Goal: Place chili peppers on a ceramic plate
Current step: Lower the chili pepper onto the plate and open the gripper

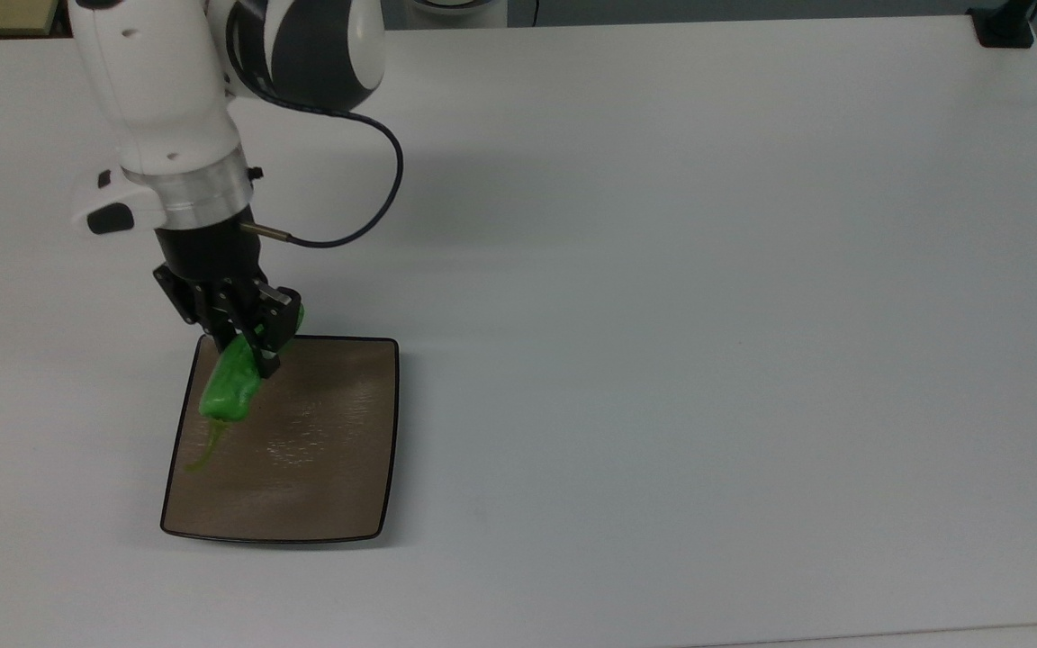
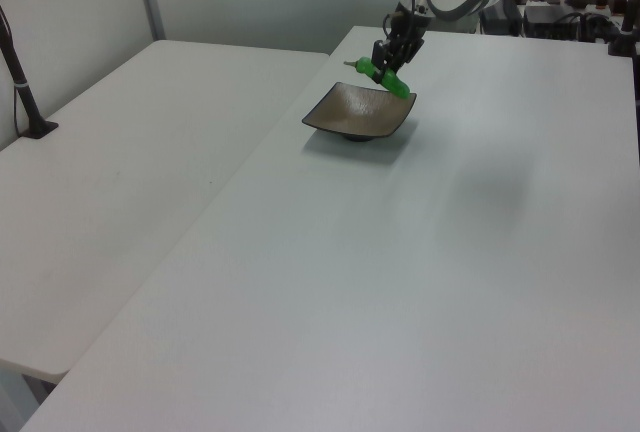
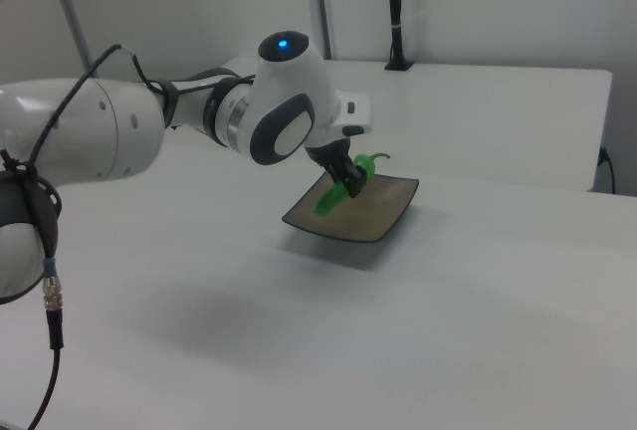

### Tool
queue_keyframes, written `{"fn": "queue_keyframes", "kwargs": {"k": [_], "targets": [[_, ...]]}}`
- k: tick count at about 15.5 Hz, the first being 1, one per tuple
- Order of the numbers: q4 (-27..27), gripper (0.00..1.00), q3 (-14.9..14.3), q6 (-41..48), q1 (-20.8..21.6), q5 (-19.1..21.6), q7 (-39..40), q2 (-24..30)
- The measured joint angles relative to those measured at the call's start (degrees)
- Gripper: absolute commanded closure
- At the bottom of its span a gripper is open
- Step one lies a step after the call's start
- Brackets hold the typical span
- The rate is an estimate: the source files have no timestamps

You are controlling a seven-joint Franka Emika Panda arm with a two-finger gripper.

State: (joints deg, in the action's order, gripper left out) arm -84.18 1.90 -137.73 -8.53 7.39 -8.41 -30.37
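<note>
The bright green chili pepper [image 1: 232, 385] hangs in my gripper [image 1: 253, 346], which is shut on it. It is held in the air over the top view's upper-left corner of the square brown ceramic plate [image 1: 320, 450], its thin stem pointing toward the plate's left rim. In the left view the pepper [image 2: 387, 80] hovers above the far edge of the plate [image 2: 355, 114], held by the gripper [image 2: 384, 64]. From the right view, the pepper [image 3: 338, 194] slants over the plate [image 3: 373, 213] beneath the gripper [image 3: 348, 175].
The plate sits on a wide white table [image 1: 707, 315]. A second white table [image 2: 120, 192] adjoins it on the left view's left. A black clamp post [image 1: 1003, 25] stands at the top view's upper-right corner.
</note>
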Motion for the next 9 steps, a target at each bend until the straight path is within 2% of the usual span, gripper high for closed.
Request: {"fn": "queue_keyframes", "kwargs": {"k": [1,2,3,4,9], "targets": [[0.36,0.49,0.00,0.00,0.27,0.00,-0.03,-0.54],[0.72,0.21,0.00,0.00,0.48,0.00,-0.07,-1.07],[1.07,0.07,0.01,0.00,0.61,0.00,-0.10,-1.57],[1.40,0.00,0.01,0.00,0.64,0.00,-0.12,-1.99],[2.45,0.00,0.01,0.00,0.63,0.01,-0.16,-2.51]]}}
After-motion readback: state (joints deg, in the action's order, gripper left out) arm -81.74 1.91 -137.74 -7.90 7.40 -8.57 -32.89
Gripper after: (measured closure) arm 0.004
